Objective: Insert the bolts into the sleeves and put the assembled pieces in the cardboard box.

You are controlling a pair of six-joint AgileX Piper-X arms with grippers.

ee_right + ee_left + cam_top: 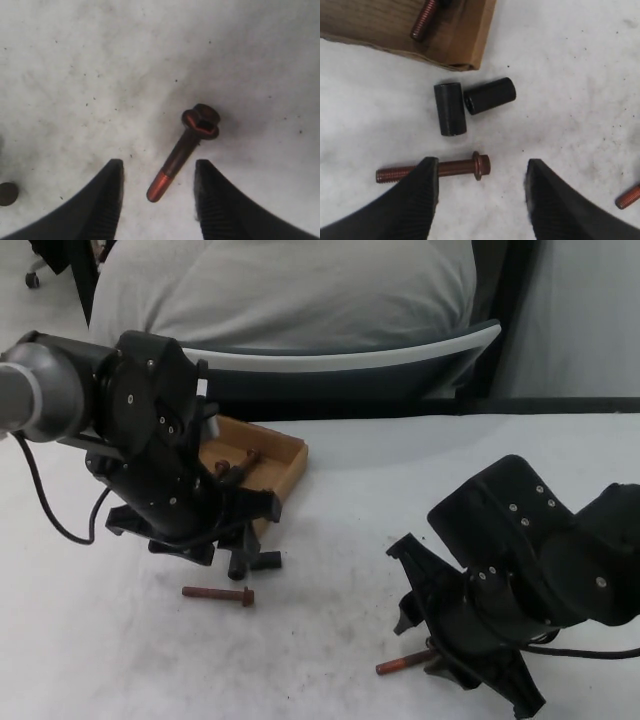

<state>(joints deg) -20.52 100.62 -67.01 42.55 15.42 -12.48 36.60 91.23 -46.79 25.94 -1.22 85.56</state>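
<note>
Jaws apart on both: left gripper (481, 187) over a bolt (432, 169) and two loose sleeves (450, 109), right gripper (159, 180) straddling a second bolt (182, 150). Pieces already lie in the cardboard box (470, 45), and these two pairs look unassembled!

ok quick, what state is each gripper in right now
left gripper: open, empty, over a bolt
right gripper: open, empty, other bolt lying between its fingers

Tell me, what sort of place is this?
Likely a robotics lab workbench: two black robot arms over a white bench, loose bolts and black sleeves, and a cardboard box holding parts.
</note>
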